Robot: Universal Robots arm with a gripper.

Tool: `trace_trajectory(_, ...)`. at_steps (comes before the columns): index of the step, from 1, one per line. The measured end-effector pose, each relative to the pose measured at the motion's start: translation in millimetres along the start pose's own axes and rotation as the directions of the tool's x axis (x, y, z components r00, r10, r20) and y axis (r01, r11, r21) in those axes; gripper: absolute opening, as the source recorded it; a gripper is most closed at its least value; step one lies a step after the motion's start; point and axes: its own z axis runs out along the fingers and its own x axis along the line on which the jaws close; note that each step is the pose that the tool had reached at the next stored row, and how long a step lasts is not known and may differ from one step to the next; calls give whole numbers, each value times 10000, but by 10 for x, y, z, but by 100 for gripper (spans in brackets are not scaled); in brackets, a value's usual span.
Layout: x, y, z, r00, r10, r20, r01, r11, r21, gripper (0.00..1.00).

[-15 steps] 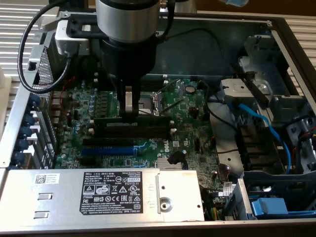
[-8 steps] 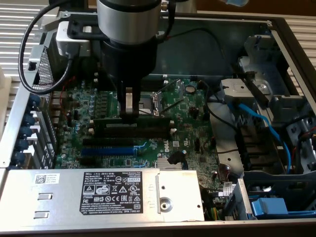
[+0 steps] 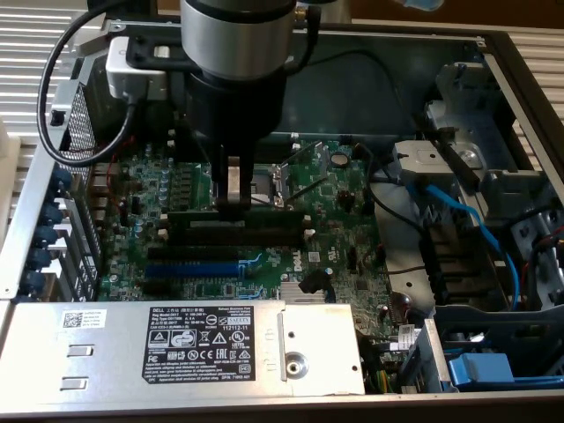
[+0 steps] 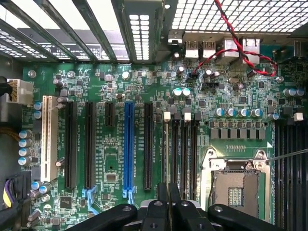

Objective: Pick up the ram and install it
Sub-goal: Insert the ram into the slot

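The gripper (image 3: 231,204) hangs straight down over the motherboard (image 3: 344,247). Its jaws are drawn close together, nipped on the top edge of the ram (image 3: 273,217). The ram stands on its long edge directly beneath the jaws, and its dark-green length runs out to both sides of them along a memory slot. Whether it is pressed fully home cannot be told. In the wrist view the two black fingers (image 4: 159,204) sit almost together, in line with the row of narrow slots.

Just beside the jaws, on the side away from the exterior camera, lie the empty black memory slots (image 3: 220,247), parallel to the ram. The CPU socket (image 3: 269,181) lies close on the same side. A little way toward the exterior camera is the blue expansion slot (image 3: 189,269). Farther off again is a silver metal box (image 3: 106,344) with a black label. Well away from the jaws, a blue cable (image 3: 471,220) loops through the drive bays, and a red-and-black twisted wire (image 4: 231,33) crosses near the rear ports.
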Motion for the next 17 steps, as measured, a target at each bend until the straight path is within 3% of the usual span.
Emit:
trace_trajectory(12, 1, -8, 1, 10000, 83, 3, -83, 10000, -3, 13)
trace_trajectory(17, 0, -14, 5, 10000, 90, 4, -90, 9999, -69, 13)
